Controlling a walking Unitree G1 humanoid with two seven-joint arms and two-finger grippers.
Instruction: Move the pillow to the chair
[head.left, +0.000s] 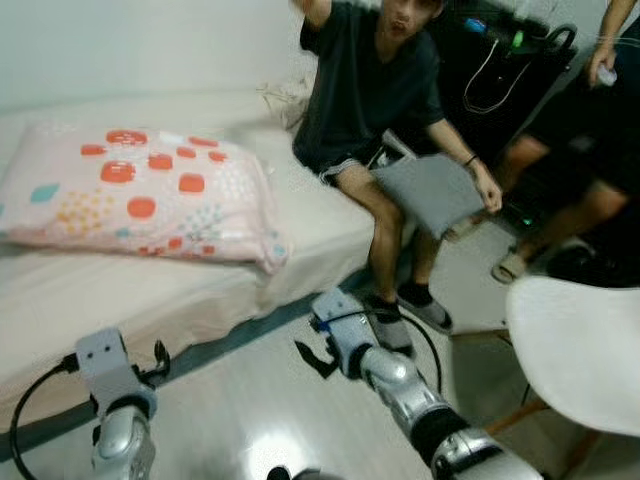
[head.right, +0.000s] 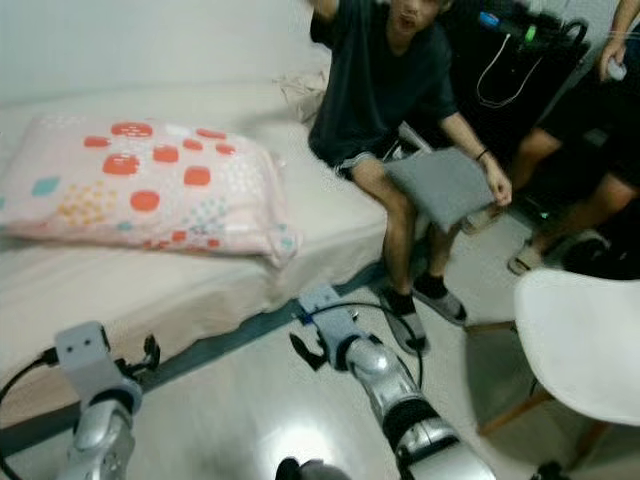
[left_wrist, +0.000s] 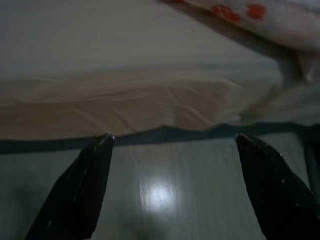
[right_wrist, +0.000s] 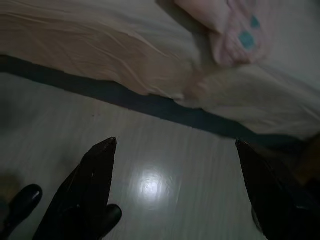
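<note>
The pillow (head.left: 140, 195) lies on the bed (head.left: 120, 290), the chair (head.left: 580, 350) waits at the right, and both spread grippers, left (left_wrist: 172, 145) and right (right_wrist: 175, 150), must reach up first.

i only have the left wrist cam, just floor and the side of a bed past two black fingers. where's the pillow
Observer: The pillow, pink with red and orange patches, lies flat on the bed, ahead and to the robot's left.
Operator: and the chair
Observer: A white chair stands on the floor to the robot's right, its seat bare.
Operator: anyone in the way
Observer: One person sits on the bed's edge just right of the pillow, holding a grey cushion. Another stands farther right.
Operator: what's the right arm doing
Observer: The right gripper is open over the floor near the bed's edge, holding nothing. The left gripper is open too.
</note>
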